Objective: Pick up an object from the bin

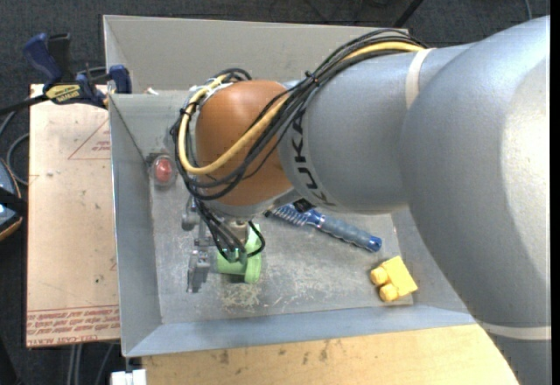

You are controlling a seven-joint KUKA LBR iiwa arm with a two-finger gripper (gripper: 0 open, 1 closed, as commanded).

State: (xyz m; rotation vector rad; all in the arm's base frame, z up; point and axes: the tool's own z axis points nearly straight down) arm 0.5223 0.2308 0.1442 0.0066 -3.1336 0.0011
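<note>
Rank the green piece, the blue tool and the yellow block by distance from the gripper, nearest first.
1. Green piece: right beside the gripper, front left.
2. Blue tool: middle, lying aslant towards the view's right.
3. Yellow block: front right corner.
</note>
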